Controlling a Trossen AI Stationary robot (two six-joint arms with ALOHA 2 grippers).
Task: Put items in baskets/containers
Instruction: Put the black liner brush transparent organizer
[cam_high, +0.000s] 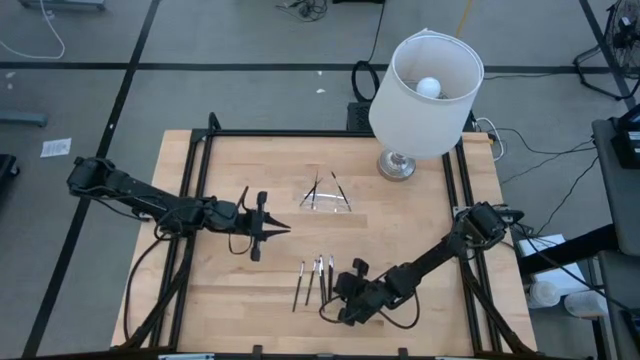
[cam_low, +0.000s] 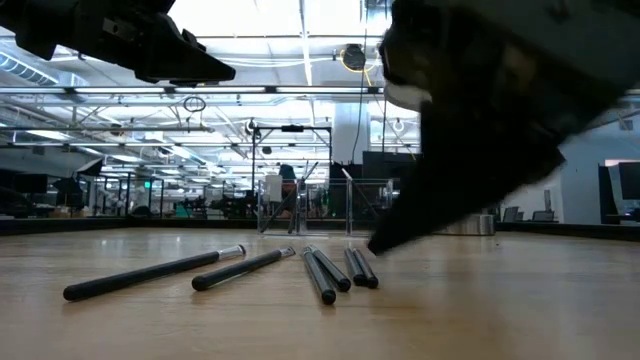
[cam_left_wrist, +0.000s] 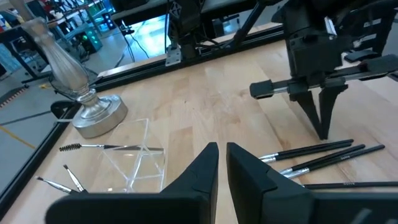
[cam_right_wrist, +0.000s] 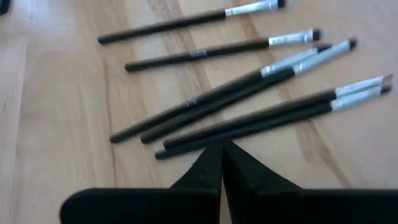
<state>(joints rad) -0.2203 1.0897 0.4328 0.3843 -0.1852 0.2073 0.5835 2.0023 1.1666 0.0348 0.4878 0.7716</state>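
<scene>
Six makeup brushes (cam_right_wrist: 236, 93) were laid at 6 o'clock on the table (cam_high: 400, 230). Clear tray (cam_high: 327, 197), centre, held others. Right gripper (cam_right_wrist: 222, 152), pinched empty, was poised beside them; left gripper (cam_high: 283, 228), near-closed and empty, at 9 o'clock.

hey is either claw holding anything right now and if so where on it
Nothing is held. The right claw is shut just above the brushes; the left claw hangs empty, nearly closed, near the clear tray.

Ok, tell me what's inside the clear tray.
Inside the clear tray lie a few thin brushes, one with a spoolie tip. An exact count is unclear; its glinting walls partly blur them.
</scene>
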